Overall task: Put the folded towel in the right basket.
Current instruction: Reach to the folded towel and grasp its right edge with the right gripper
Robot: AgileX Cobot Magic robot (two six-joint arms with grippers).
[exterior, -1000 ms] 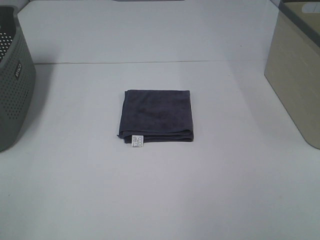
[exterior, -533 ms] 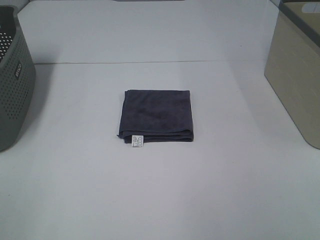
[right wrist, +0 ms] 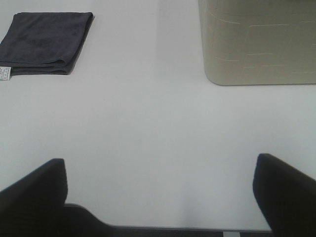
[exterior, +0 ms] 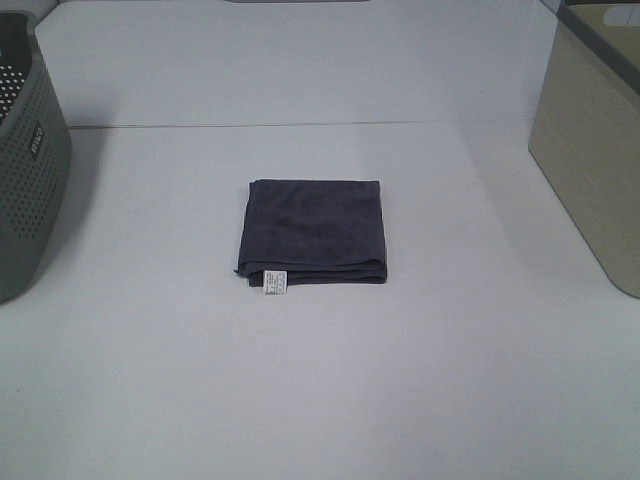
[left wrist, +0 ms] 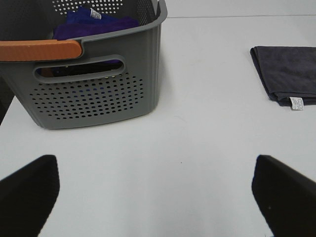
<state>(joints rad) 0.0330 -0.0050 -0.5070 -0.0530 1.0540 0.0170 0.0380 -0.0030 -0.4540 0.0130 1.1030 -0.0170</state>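
The dark grey folded cloth towel (exterior: 312,232) lay flat on the white table (exterior: 300,390), well apart from the beige plastic right basket (exterior: 595,140), and with the right gripper (right wrist: 159,163) and left gripper (left wrist: 153,165) both spread wide and empty, pinching its thick layered edge seemed likeliest to lift all layers together.

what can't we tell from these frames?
Inside of the right basket: exterior high crops it at the frame edge; right wrist shows only its outer wall.
Print on the label of the towel: too small in every view.
Contents of the left basket: left wrist shows blue cloth, the rest sits behind the wall.
Arms: only fingertips of the left gripper and right gripper show, in wrist views.
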